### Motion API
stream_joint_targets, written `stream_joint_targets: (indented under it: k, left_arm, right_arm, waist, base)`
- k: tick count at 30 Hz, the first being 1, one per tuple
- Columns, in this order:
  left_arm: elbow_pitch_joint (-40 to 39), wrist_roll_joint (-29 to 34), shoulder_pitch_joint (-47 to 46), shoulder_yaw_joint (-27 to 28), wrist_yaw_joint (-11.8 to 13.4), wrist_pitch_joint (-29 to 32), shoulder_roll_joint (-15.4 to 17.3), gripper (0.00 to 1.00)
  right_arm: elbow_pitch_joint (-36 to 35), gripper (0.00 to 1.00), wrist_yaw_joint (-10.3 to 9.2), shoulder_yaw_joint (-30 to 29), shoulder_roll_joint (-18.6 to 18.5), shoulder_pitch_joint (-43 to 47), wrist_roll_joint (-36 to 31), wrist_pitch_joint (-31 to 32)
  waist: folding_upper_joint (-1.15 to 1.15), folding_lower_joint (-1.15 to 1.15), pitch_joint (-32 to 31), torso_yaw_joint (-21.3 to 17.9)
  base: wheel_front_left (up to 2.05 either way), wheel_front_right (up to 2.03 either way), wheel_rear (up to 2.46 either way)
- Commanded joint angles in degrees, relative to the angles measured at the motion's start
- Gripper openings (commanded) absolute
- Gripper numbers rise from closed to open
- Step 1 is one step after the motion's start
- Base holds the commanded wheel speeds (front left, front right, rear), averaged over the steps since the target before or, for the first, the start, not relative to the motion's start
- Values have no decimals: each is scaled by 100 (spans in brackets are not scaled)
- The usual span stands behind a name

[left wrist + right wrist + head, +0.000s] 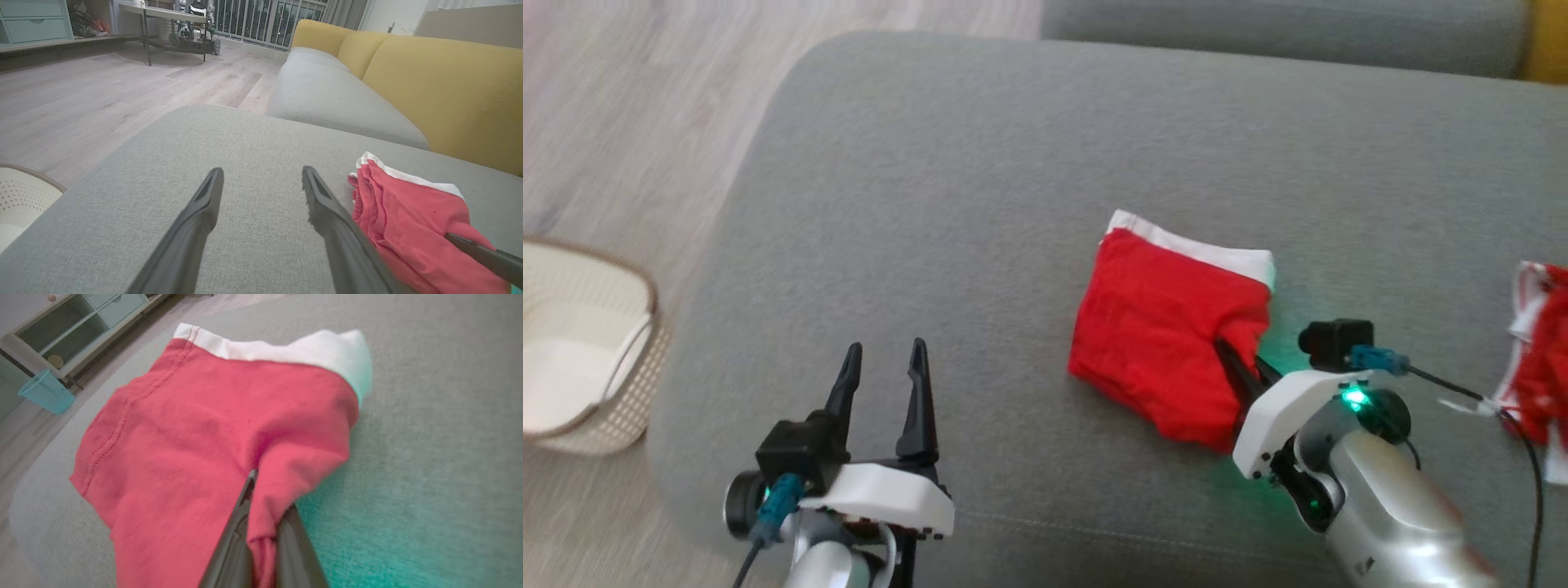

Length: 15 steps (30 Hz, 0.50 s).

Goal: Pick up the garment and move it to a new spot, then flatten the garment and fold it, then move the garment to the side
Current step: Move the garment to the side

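A folded red garment point(1156, 327) with a white waistband lies on the grey sofa cushion point(980, 204). My right gripper point(1235, 353) is shut on the garment's near right edge, and a pinch of red cloth point(261, 522) sits between the two dark fingers point(235, 539). The garment point(404, 220) also lies to the right of my left gripper point(261, 179). That left gripper point(886, 363) is open and empty, hovering over bare cushion to the garment's left.
A pale woven basket point(580, 359) stands on the wood floor at the left. More red and white clothing point(1539, 359) lies at the cushion's right edge. A yellow sofa back point(441, 81) rises beyond the cushion. A teal bin point(47, 392) sits by a cabinet.
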Motion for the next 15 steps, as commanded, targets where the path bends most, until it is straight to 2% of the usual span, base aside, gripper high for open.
stream_joint_targets:
  k: [1, 4, 10, 15]
  left_arm:
    - [-180, 85, -128, 222, -28, -70, 23, 100]
    - [-237, 571, -137, 99, -137, -70, 23, 100]
    - [-386, 678, -326, -73, -191, -70, 23, 100]
    - [-243, 934, -794, -234, -401, -70, 23, 100]
  right_arm:
    - [-227, 0, -1, 254, -67, -268, -82, -94]
    - [-496, 0, -1, 732, -341, -342, -257, -51]
    - [-1433, 0, -1, 1316, -1114, -589, -205, 328]
    - [-2478, 0, -1, 1569, -1925, -961, 73, 886]
  waist:
    - [0, 0, -156, -223]
    - [0, 0, -223, -535]
    - [0, 0, -23, -1357]
    - [0, 0, 422, -2175]
  base:
    - [0, 0, 0]
    - [0, 0, 0]
    - [0, 0, 0]
    - [0, 0, 0]
